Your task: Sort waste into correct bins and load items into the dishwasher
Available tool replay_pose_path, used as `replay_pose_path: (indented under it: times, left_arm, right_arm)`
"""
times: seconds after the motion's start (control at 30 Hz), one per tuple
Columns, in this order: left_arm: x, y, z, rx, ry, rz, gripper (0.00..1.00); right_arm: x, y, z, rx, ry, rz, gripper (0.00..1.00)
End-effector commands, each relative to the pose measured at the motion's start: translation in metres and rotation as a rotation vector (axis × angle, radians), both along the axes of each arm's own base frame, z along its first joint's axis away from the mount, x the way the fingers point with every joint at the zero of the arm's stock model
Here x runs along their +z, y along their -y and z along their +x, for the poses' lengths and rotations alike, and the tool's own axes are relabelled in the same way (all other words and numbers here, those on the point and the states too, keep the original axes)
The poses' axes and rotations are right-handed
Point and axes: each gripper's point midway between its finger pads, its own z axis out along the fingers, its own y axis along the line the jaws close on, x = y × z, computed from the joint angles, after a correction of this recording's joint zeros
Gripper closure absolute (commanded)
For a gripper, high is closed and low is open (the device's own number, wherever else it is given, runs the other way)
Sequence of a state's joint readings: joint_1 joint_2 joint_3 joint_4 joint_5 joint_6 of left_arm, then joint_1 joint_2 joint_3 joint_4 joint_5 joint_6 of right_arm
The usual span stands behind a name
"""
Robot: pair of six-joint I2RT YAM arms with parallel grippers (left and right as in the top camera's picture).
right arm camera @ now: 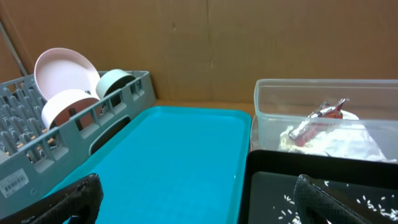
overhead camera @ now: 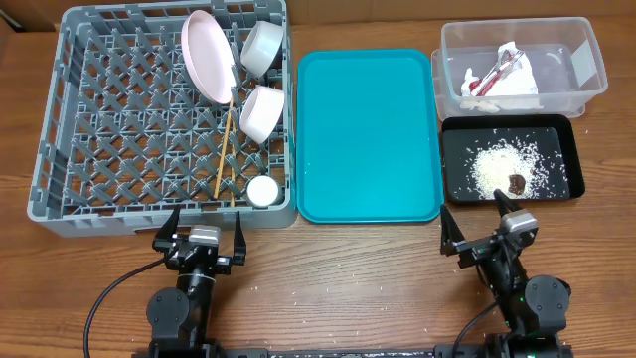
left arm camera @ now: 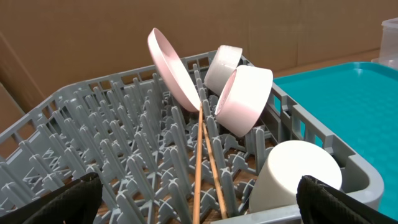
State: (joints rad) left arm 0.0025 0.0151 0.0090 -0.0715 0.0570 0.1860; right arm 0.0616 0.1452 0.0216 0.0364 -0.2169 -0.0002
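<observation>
Left gripper: jaws wide, holding nothing, over the table just near of the rack's near wall.
Right gripper: jaws wide, holding nothing, just near of the black tray.

Rack, left side of the table. All its load sits in the right part:
- plate: on edge, tilted, far right area.
- far bowl: on its side, just right of the plate, at the far right corner.
- near bowl: on its side, against the right wall, near of the first.
- chopsticks: lie on the grid floor and run from beside the cup up to the plate's lower edge, tips close together at the far end.
- cup: near right corner, by the wall.

Teal tray: centre, between the rack and the bins, bare.

Tub: far right. The wrapper lies inside, crumpled.

Black tray: right, just near of the tub. Rice lies heaped in its middle, and the lump sits at the heap's near right edge. A few stray grains dot the table near the arms.
</observation>
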Motion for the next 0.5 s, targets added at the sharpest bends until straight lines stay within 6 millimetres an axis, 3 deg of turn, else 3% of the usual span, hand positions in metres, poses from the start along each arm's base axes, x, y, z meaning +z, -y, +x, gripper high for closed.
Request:
replay_pose_path:
  times: [0.0,0.2,0.3,0.47]
  left_arm:
    - [0.000,0.001,0.000,-0.007,0.004,-0.015,0.00]
    - [0.000,0.001,0.000,-0.007,0.004,-0.015,0.00]
    - [0.000,0.001,0.000,-0.007,0.004,-0.015,0.00]
    - [0.000,0.001,0.000,-0.007,0.004,-0.015,0.00]
  right_arm:
    - [0.002,0.000,-0.002,-0.005,0.025,0.001,0.00]
    - [-0.009,-0.001,-0.007,0.004,-0.017,0.003,0.00]
    - [0.002,-0.001,-0.009,0.005,0.025,0.024,0.00]
    - [0.002,-0.001,-0.009,0.004,0.020,0.030,0.00]
